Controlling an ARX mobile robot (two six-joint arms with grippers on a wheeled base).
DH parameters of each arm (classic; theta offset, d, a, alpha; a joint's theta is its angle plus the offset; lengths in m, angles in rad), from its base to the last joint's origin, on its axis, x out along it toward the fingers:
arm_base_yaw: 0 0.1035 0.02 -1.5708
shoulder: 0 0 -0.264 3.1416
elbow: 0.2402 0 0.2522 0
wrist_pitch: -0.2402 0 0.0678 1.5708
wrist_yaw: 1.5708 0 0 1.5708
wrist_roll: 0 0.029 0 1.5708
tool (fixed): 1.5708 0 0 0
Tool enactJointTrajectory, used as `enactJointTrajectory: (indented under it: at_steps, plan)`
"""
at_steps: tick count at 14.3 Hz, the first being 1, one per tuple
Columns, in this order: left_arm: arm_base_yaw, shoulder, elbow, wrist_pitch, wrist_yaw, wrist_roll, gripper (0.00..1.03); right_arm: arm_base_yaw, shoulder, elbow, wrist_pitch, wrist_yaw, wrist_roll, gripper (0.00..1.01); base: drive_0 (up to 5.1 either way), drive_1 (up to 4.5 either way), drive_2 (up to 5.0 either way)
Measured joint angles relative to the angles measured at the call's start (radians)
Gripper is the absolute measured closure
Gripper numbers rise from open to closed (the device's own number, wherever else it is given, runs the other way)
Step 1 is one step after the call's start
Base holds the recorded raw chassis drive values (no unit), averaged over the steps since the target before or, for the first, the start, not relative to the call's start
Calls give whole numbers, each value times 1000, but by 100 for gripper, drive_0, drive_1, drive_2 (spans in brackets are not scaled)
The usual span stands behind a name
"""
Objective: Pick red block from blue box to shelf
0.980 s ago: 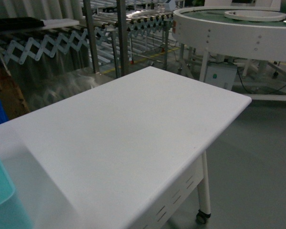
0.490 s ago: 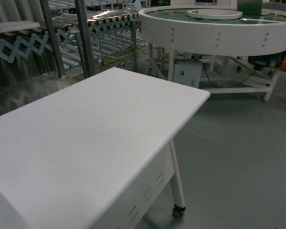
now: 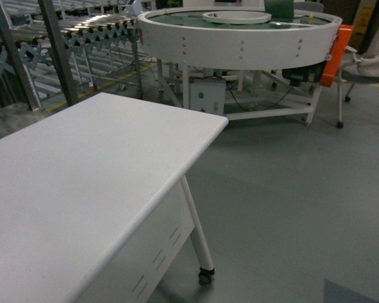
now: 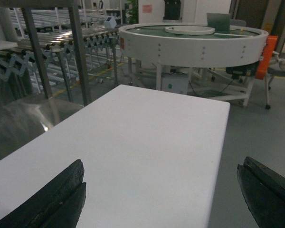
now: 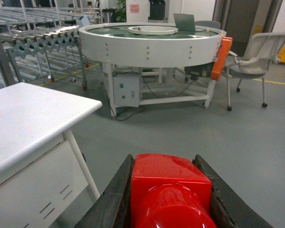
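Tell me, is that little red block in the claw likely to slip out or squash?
Probably not squash: the red block looks like hard, glossy plastic holding crisp edges. Its shine suggests a slippery surface, though the right claw presses both sides. It looks small, so likely light.

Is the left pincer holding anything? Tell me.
No: in the left wrist view the left pincer stands wide open, with only the white table between its fingers.

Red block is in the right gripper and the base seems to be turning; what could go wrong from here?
The red block is clamped only between the right gripper's two fingers, with bare floor below; a jolt could drop it. The white table edge sits close on the left, so a swing may clip it. The left gripper hangs open over that table.
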Motion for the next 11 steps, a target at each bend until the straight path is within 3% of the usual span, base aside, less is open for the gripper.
enactJointTrajectory:
  at_steps: [11]
  plan:
    - [0, 0, 0, 0, 0, 0, 5, 0, 0, 0, 0, 0, 0, 73, -145, -145, -145]
